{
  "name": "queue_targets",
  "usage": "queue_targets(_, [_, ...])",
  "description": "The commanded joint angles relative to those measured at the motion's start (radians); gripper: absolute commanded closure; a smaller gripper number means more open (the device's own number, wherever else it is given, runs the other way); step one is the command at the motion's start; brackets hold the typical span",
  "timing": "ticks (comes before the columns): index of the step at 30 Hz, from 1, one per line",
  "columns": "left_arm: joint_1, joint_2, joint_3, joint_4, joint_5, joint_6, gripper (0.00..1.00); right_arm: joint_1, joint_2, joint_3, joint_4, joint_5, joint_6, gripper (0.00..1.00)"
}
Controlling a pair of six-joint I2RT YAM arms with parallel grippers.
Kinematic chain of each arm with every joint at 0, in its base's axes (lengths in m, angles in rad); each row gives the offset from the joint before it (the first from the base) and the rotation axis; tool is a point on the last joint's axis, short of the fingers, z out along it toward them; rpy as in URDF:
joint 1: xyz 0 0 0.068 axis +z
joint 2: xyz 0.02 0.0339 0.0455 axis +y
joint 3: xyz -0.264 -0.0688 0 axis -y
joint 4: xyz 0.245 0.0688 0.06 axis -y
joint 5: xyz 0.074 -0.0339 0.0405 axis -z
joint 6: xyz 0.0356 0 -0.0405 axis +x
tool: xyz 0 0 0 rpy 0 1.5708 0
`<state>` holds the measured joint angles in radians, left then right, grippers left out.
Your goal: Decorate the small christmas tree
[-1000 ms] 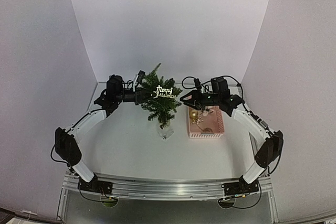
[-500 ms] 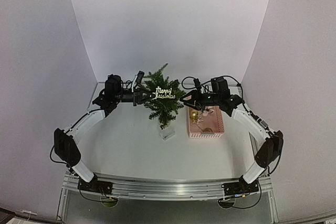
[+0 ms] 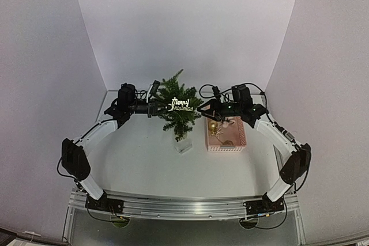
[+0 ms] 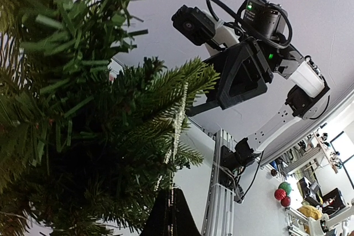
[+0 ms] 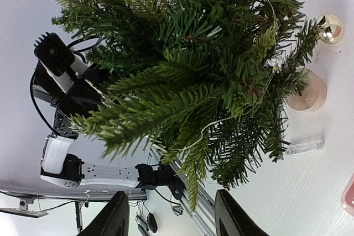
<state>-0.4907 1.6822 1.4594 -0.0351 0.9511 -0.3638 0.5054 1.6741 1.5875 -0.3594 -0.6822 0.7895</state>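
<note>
Tree (image 3: 177, 116): stands on its pale round base on the table (image 3: 138, 162), in the middle and towards the back, just left of the basket (image 3: 233, 142).
Sign (image 3: 182, 105): glittery "Merry Christmas" lettering, up against the tree's front branches about halfway up; from the left wrist it shows only edge-on, as a thin sparkling strip running into the needles.
Left gripper (image 3: 157, 108): reaches in from the tree's left at mid height. Its dark fingers (image 4: 166, 216) look pressed together on the sign's near edge, with no gap that I can see.
Right gripper (image 3: 202, 109): hangs just off the tree's right side, above the basket's far left corner. Its fingers (image 5: 113, 214) are spread wide with nothing between them, and the tree fills its wrist view.
Basket: pink, on the table under the right arm, with a gold bauble (image 3: 213, 125) at its far left corner.
Clear piece (image 3: 184, 148): a small see-through bit of plastic lying on the table just in front of the tree's base.
</note>
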Motion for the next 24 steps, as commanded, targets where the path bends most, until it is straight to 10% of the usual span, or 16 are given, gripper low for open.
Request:
queue_targets(1, [-0.003, 0.008, -0.020, 0.009, 0.018, -0.001, 1.00, 0.001, 0.005, 0.029, 0.010, -0.022, -0.014, 0.49])
queue_targets(9, [-0.005, 0.010, -0.027, 0.005, -0.003, 0.062, 0.99, 0.001, 0.019, 0.043, 0.011, -0.030, -0.012, 0.49])
queue_targets(24, [0.023, -0.015, 0.011, -0.053, -0.032, 0.134, 0.59, 0.001, 0.008, 0.031, 0.014, -0.028, -0.012, 0.48])
